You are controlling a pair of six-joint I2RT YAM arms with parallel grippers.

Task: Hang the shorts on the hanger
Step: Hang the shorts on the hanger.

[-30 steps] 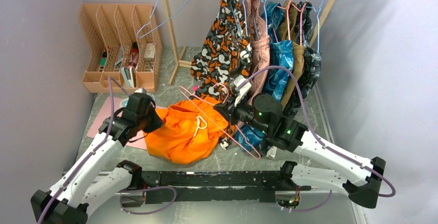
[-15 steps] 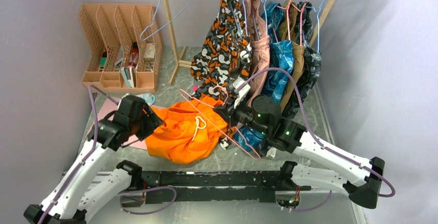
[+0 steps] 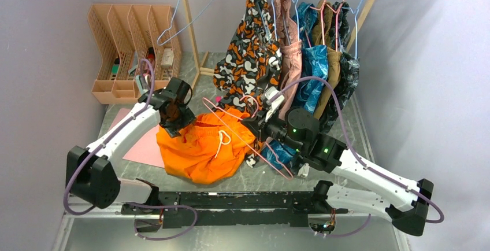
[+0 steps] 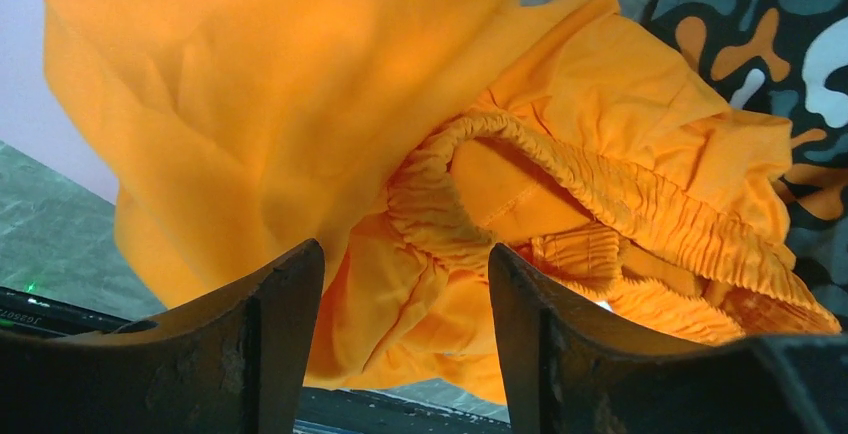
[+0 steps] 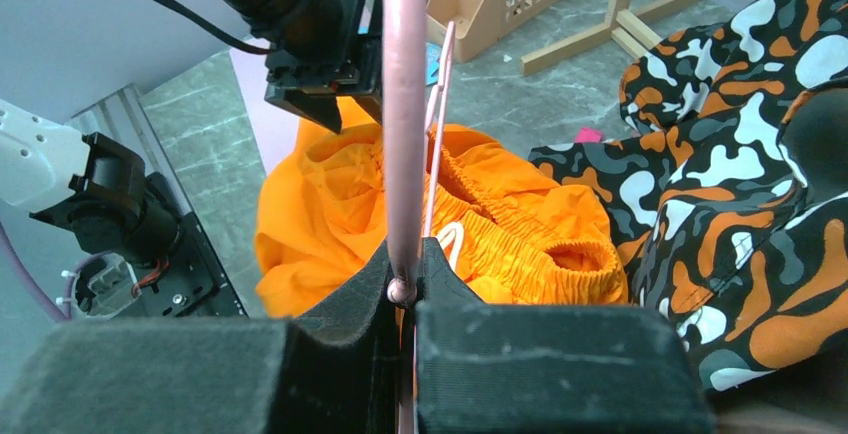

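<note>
The bright orange shorts (image 3: pixel 199 150) lie crumpled on the table, white drawstring up. In the left wrist view their gathered waistband (image 4: pixel 570 169) gapes open just beyond my fingers. My left gripper (image 3: pixel 180 121) hangs over the shorts' back left edge, open (image 4: pixel 402 254), with nothing clamped between its fingers. The pink wire hanger (image 3: pixel 271 161) slants across the shorts' right side. My right gripper (image 3: pixel 258 127) is shut on the hanger's wire (image 5: pixel 405 104), which runs up out of the closed jaws (image 5: pixel 405 266) over the shorts (image 5: pixel 320 204).
An orange-black-white patterned garment (image 3: pixel 248 54) and several other clothes hang on a wooden rack (image 3: pixel 189 25) behind. A light-blue hanger (image 3: pixel 190 8) hangs at the rack's left. A peach file organiser (image 3: pixel 124 43) stands back left. A pink sheet (image 3: pixel 141 150) lies by the shorts.
My left gripper opened, let go of the shorts' left edge, and swung back and right to their back left corner. The shorts settled slightly. The right gripper held the hanger almost still.
</note>
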